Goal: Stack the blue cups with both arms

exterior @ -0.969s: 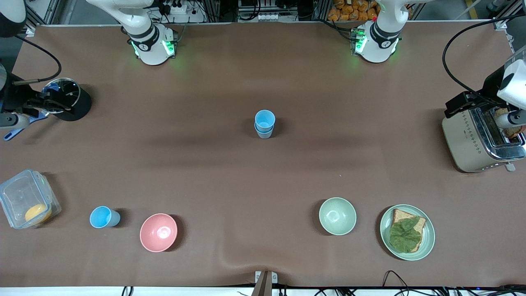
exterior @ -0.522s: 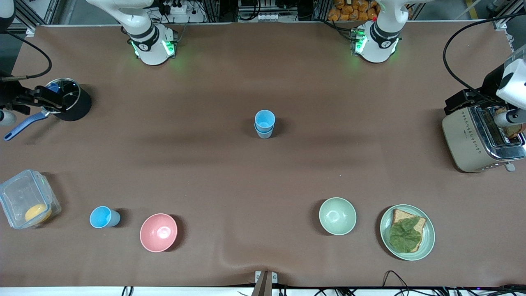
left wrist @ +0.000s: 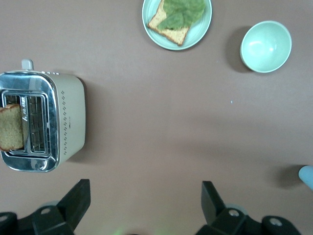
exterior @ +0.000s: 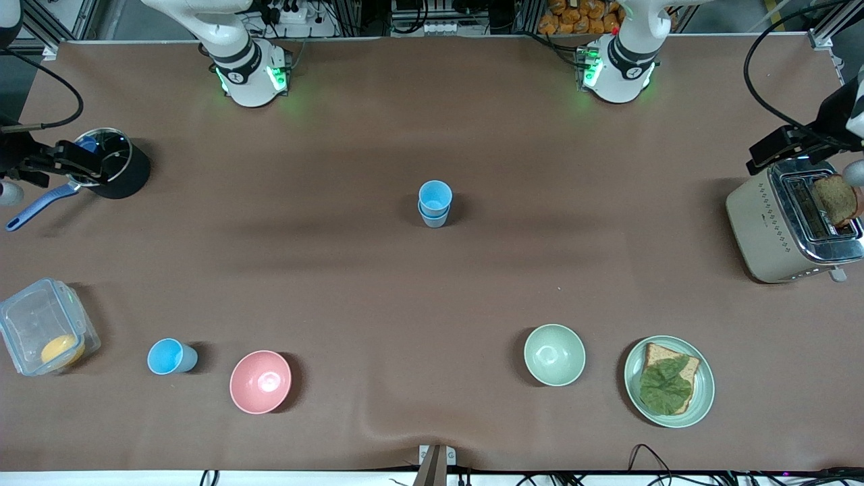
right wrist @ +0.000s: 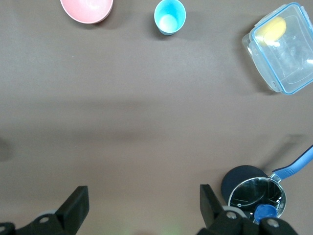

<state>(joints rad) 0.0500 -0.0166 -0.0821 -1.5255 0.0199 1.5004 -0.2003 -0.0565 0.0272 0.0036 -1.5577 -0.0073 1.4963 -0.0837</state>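
A two-cup stack (exterior: 434, 203) stands mid-table while a lone blue cup (exterior: 171, 356) sits upright beside the pink bowl (exterior: 260, 381), toward the right arm's end and nearer the front camera; your right gripper (right wrist: 142, 208), spread wide and empty, hangs over the table beside the dark pot (exterior: 111, 163). You'd judge the right arm nearer that cup, which lies well apart from it; your left gripper (left wrist: 144, 203), equally wide and empty, waits beside the toaster (exterior: 790, 229).
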